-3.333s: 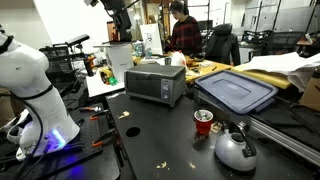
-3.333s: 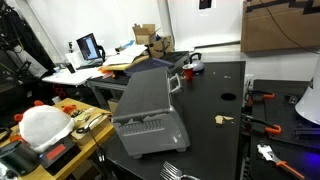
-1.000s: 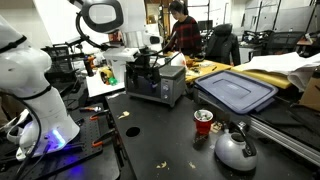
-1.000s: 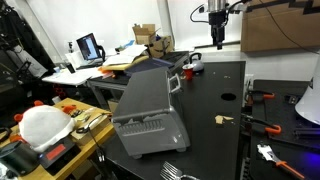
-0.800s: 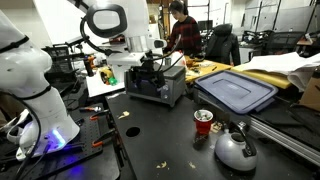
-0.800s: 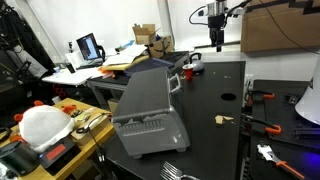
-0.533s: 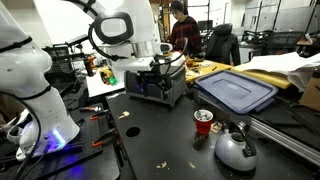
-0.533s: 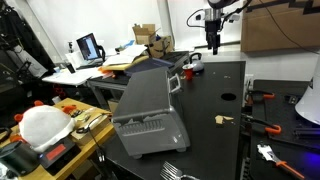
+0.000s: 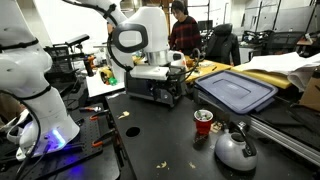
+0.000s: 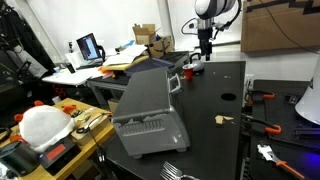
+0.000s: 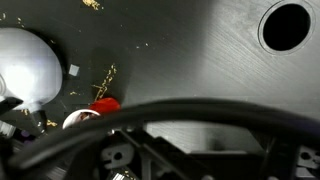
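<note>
Pincer (image 10: 204, 55) is wide open with nothing in it, hanging over the worktop (image 10: 215, 100) above cup (image 11: 103, 103) and kettle (image 11: 30, 65), high enough to clear both I'd say.

The arm (image 9: 138, 40) is bent at the elbow, with its white upper links raised above and behind the gripper (image 10: 204, 56). The wrist (image 10: 206, 30) is stacked directly above the gripper and is held vertical. The gripper is pointed straight down. Its jaws are spread to full width, and nothing is held between them. In the wrist view the dark, blurred gripper body is shown, along the lower edge.
</note>
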You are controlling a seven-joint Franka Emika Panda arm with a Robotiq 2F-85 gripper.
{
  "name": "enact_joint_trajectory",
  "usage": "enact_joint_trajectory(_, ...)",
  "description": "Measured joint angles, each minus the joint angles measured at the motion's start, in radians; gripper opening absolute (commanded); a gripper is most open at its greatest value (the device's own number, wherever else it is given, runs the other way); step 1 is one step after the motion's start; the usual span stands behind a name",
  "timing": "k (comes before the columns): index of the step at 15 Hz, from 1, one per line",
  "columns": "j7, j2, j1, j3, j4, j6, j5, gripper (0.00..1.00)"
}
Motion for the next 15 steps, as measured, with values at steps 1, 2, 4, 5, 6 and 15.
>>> enact_joint_trajectory(1,-0.002,0.019,-0.005,0.01,0.012,0.0,0.013,1.0)
enact_joint_trajectory(2,-0.002,0.034,-0.01,0.02,0.021,0.0,0.023,1.0)
enact_joint_trajectory(4,-0.002,0.06,-0.023,0.04,0.038,0.0,0.032,1.0)
enact_joint_trajectory(5,-0.002,0.068,-0.03,0.049,0.044,0.0,0.033,1.0)
enact_joint_trajectory(6,-0.002,0.073,-0.035,0.057,0.05,-0.001,0.035,1.0)
enact_joint_trajectory(15,-0.002,0.076,-0.059,0.093,0.062,-0.008,0.054,1.0)
